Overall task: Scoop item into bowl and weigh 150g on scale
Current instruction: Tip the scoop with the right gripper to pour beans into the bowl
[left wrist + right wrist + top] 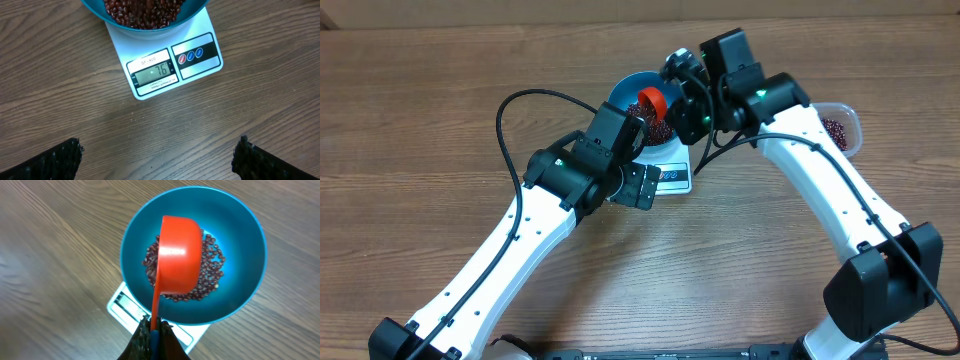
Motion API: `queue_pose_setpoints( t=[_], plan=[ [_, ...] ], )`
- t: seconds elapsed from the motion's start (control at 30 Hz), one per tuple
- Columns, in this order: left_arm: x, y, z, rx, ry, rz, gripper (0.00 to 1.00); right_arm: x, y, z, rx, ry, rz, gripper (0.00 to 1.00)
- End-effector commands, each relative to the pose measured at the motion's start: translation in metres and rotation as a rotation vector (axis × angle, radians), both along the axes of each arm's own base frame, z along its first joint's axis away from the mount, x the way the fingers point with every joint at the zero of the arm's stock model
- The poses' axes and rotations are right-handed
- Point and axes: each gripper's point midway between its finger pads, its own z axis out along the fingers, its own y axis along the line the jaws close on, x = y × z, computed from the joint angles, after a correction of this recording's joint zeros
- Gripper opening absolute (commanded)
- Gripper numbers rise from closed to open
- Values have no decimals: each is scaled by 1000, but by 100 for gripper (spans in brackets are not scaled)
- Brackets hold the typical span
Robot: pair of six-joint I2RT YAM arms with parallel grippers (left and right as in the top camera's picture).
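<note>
Now the left end effector (pixel 159 147) hangs wide open before the scale (pixel 165 65), which reads 76. Beyond, toward the surface's far edge, the right end effector (pixel 152 335) clamps the red scoop (pixel 180 250), upturned over beans (pixel 210 275) in the blue bowl (pixel 240 245). Later scoops should probably shrink as the reading nears target.

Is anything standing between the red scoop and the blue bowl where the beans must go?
Nothing visible does. The right end effector holds the red scoop tipped above the open blue bowl, which sits on the scale with beans inside.
</note>
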Motion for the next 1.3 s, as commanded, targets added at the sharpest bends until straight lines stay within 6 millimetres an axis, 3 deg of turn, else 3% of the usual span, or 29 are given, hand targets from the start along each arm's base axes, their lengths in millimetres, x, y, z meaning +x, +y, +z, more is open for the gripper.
queue_pose_setpoints(
  t=[0.0,0.77,1.27],
  plan=[
    [0,2,1,11,-11,-8,99,9,-7,26,-81,-127,-31,4],
    [0,2,1,11,-11,-8,100,2,9,27,-210,-220,16,4],
    [0,2,1,11,-11,-8,99,3,7,27,-237,-231,4,4]
  ],
)
